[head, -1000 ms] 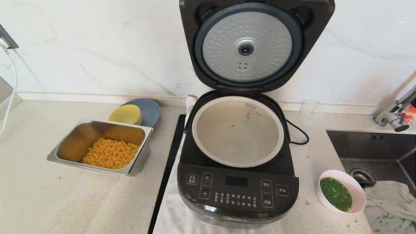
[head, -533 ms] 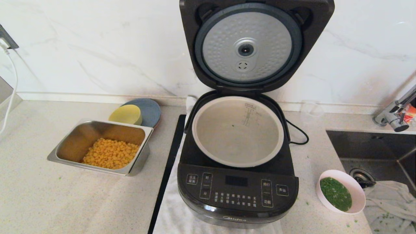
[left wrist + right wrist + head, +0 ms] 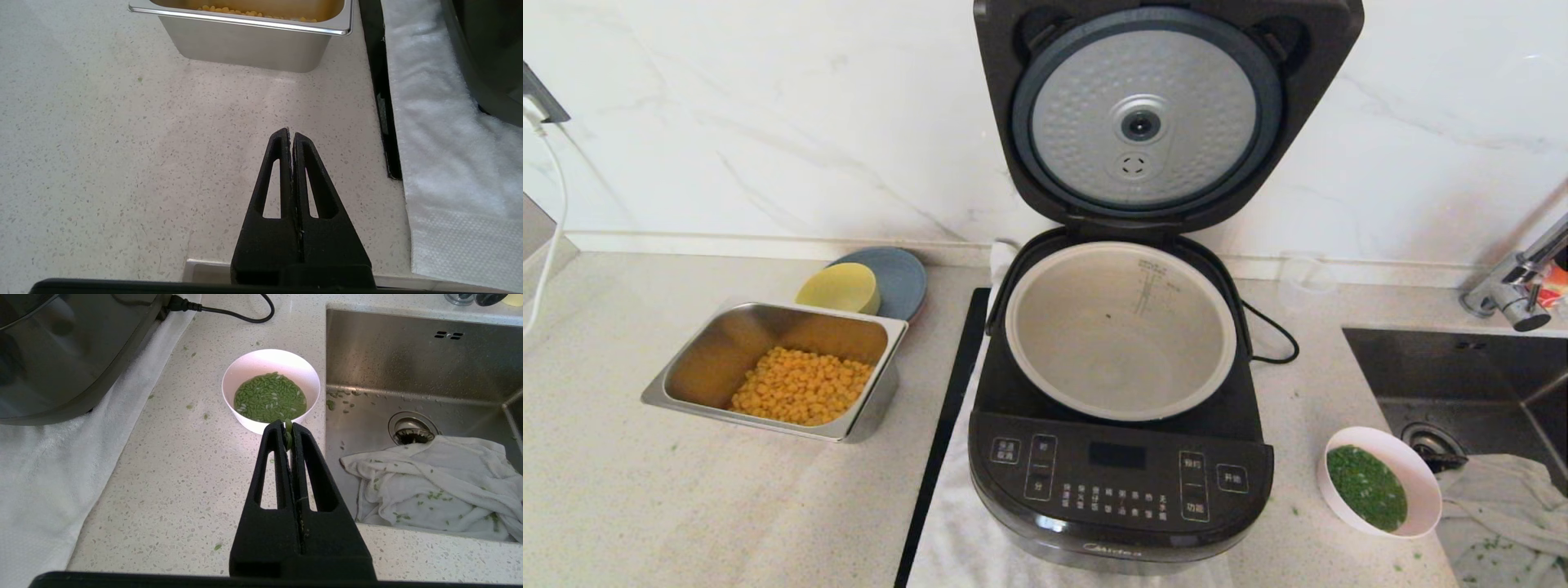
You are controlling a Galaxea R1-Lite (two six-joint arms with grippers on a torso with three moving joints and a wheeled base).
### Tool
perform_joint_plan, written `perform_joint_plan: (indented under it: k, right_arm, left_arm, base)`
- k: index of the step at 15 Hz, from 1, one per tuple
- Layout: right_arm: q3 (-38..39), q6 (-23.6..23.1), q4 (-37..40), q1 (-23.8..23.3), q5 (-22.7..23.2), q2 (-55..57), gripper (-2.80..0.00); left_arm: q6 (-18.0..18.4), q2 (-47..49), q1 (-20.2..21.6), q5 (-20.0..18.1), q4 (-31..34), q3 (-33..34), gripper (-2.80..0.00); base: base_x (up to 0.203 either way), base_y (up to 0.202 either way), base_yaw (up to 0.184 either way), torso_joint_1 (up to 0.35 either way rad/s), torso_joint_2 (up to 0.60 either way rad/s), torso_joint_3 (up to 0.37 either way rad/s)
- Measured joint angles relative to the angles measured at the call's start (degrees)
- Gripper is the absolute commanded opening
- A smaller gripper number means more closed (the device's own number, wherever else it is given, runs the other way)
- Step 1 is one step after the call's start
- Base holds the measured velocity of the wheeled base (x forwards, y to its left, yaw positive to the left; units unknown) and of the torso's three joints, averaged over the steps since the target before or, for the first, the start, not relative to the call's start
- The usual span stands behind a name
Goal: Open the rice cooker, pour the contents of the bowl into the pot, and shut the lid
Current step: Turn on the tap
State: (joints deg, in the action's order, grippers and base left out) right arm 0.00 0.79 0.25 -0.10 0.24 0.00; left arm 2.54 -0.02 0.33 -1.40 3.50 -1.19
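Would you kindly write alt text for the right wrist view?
The right claw, shut, hovers near a pale pink bowl of chopped green bits on a speckled counter. A black rice cooker stands on one side, a steel sink on the other.

The cooker (image 3: pixel 1121 457) stands mid-counter, lid (image 3: pixel 1147 114) raised, pot (image 3: pixel 1121 331) nearly bare. The bowl (image 3: pixel 1421 482) of greens (image 3: pixel 1366 487) sits by the sink (image 3: pixel 1462 367); corn tray (image 3: pixel 686 376) left.

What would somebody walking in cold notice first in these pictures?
The big black rice cooker at the counter's centre, its lid standing upright to bare a dimpled silver plate above the nearly empty pot. Then colour: the pink-white bowl of green bits by the sink on its right, and yellow corn in a steel tray on its left.
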Motion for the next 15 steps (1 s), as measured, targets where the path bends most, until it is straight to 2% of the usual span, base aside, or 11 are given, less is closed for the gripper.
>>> perform_joint_plan:
  k: [11,13,15]
  right_arm:
    - [-0.14,-0.07,0.3,0.0,-0.49,0.01,-2.8]
    - [-3.97,-0.01,2.2,0.0,-1.35,0.54,-2.8]
    - [-12.26,0.69,4.25,0.02,-1.5,4.28,-2.8]
  left_arm:
    - [-0.03,0.0,0.0,0.02,-0.09,0.05,-2.8]
    - [-0.06,0.0,-0.02,0.02,-0.09,0.05,-2.8]
    - [-0.04,0.0,0.0,0.02,-0.09,0.05,-2.8]
  base:
    - [0.0,0.0,0.0,0.0,0.0,0.0]
    - [0.0,0.0,0.0,0.0,0.0,0.0]
    - [0.0,0.0,0.0,0.0,0.0,0.0]
